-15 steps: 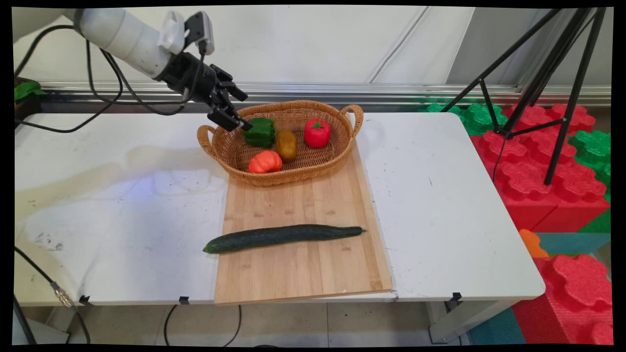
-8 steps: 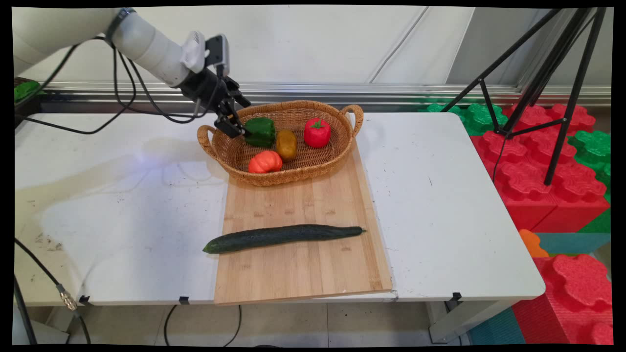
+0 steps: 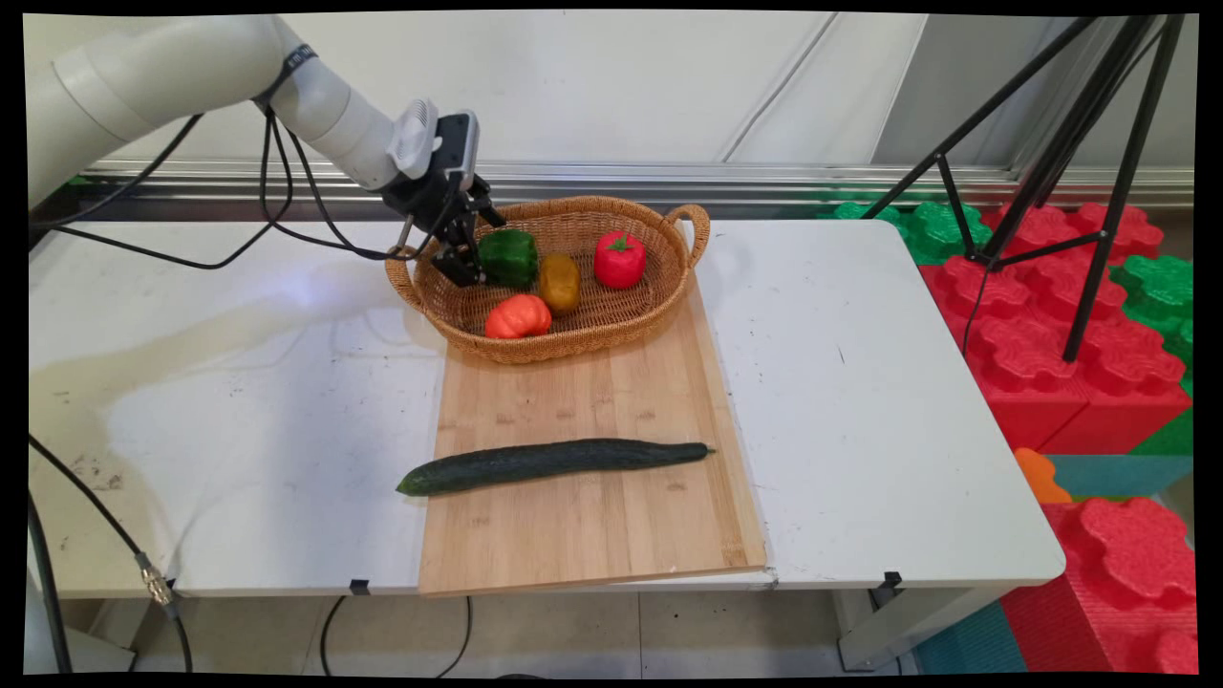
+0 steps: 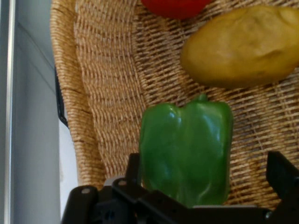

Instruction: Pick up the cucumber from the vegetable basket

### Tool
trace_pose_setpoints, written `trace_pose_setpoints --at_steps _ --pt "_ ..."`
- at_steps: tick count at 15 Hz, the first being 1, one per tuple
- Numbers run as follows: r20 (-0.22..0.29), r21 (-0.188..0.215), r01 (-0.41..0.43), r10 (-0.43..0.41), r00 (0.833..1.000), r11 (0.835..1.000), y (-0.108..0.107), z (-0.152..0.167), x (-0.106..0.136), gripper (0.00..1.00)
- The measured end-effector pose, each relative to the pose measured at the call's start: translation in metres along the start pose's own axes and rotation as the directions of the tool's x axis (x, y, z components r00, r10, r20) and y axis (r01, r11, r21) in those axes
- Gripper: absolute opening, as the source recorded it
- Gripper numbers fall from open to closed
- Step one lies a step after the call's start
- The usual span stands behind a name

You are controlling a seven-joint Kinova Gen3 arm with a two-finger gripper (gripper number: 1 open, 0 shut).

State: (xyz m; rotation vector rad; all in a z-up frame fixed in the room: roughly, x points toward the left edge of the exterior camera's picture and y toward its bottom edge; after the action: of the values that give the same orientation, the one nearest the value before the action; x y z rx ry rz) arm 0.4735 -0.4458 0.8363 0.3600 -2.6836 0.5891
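- Since the earlier frames, the gripper (image 3: 470, 256) has come down and forward over the left rim of the wicker basket (image 3: 659, 311), and now it is inside the basket, at the green pepper (image 3: 508, 257)
- Its fingers are spread apart, not clenched: in the hand view the green pepper (image 4: 187, 151) sits between them, one finger (image 4: 284, 175) on the right side clearly apart from it, the other finger (image 4: 133, 168) just beside its left side
- Just beside the pepper lies a brownish-yellow potato (image 3: 560, 283), with a red tomato (image 3: 619, 259) further right and an orange tomato (image 3: 517, 316) nearer the front
- The basket stands on the far end of a wooden cutting board (image 3: 592, 516), and a long cucumber (image 3: 549, 462) lies across the board, well apart from the gripper
- Risk, in my judgement: the pepper is smooth and rounded, so it could slip or turn between the fingers if they meet it off its middle
- Another risk: the left finger is near the woven wall, so it could catch the wicker and drag the light basket over the surface (image 3: 239, 401)
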Motion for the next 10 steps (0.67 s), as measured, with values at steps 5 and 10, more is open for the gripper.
trace_pose_setpoints --at_steps 5,10 --pt "0.009 -0.006 -0.057 0.057 0.998 0.998 -0.001 0.016 -0.001 1.0" --pt "0.006 -0.004 -0.09 0.09 0.996 0.996 -0.004 0.026 0.0 1.0"
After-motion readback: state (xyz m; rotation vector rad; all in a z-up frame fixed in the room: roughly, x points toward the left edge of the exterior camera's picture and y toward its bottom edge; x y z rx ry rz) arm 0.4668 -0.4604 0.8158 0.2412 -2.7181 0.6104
